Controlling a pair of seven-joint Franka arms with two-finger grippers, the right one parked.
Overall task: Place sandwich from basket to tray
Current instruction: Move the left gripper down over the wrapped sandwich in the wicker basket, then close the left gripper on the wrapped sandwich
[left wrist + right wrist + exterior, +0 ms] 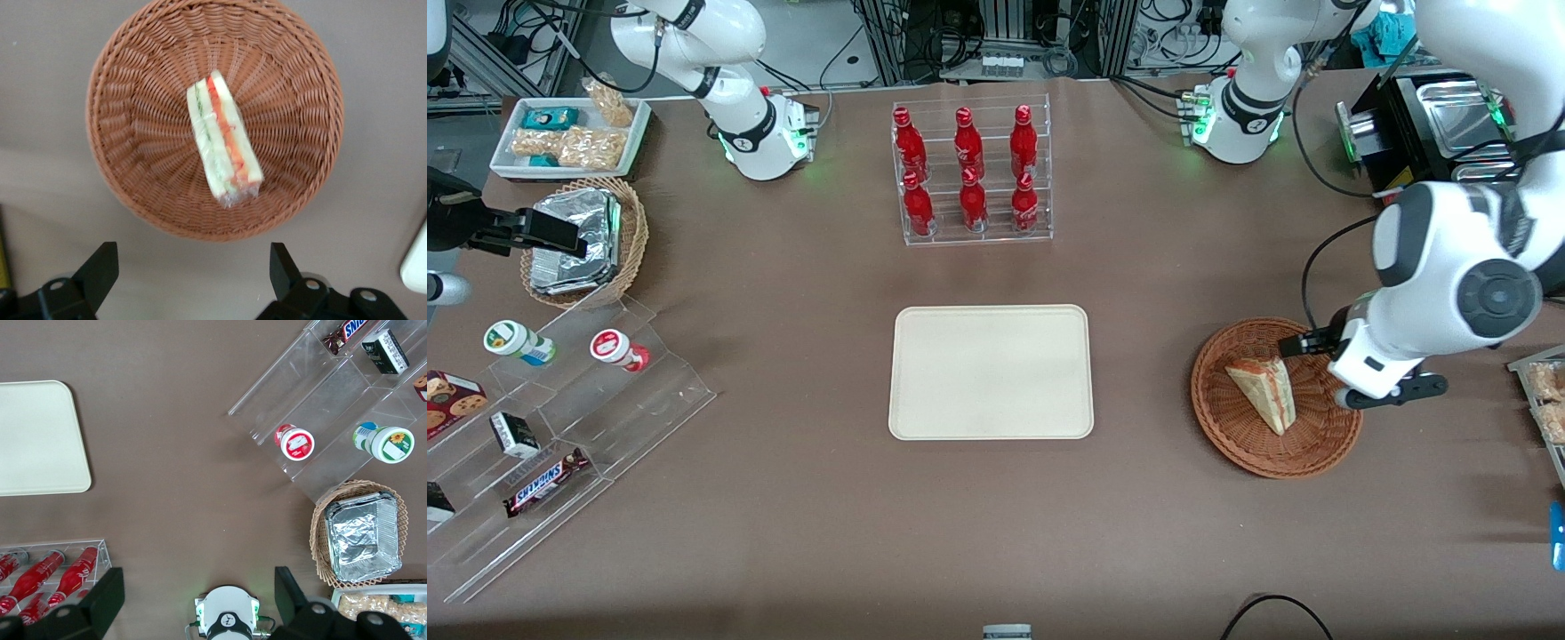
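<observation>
At centre right of the front view, the sandwich (1264, 390) lies in the basket (1232, 427), filling edge upward for a side grasp. The gripper (193, 280) hovers above the basket rim, fingers spread wide and apparently empty. The tray (991, 372) sits bare at centre, ready for the sandwich

A robotics lab: 2 white arm bases (760, 133) bolted to a brown-covered table (783, 498), cable-strewn racks (1005, 36) above.
</observation>
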